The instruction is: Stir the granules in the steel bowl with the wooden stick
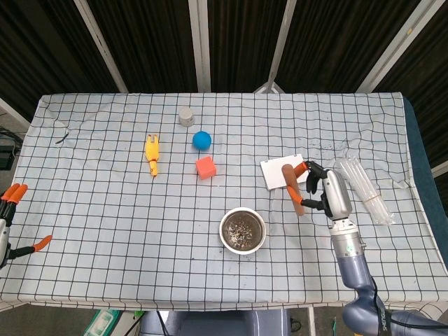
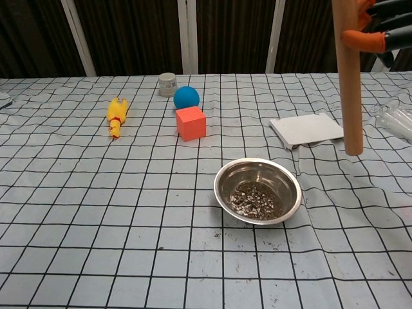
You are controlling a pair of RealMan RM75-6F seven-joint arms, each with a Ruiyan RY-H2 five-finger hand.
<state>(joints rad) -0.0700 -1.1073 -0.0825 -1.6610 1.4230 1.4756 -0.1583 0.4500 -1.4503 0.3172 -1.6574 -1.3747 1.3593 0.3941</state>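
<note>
A steel bowl (image 1: pixel 243 231) (image 2: pixel 258 191) with dark granules (image 2: pixel 255 199) in its bottom sits on the checked cloth near the front middle. My right hand (image 1: pixel 320 187) (image 2: pixel 380 26) grips a wooden stick (image 1: pixel 292 189) (image 2: pixel 347 77), held upright in the air to the right of the bowl and above it. The stick's lower end hangs clear of the bowl's rim. My left hand (image 1: pixel 12 224) is at the table's left edge, holding nothing, its orange-tipped fingers apart.
A white flat box (image 1: pixel 278 171) (image 2: pixel 306 129) lies behind the bowl to the right. An orange cube (image 1: pixel 205 167), blue ball (image 1: pixel 201 140), grey cup (image 1: pixel 186 116) and yellow toy chicken (image 1: pixel 152 155) stand further back left. Clear plastic tubes (image 1: pixel 364 189) lie at the right.
</note>
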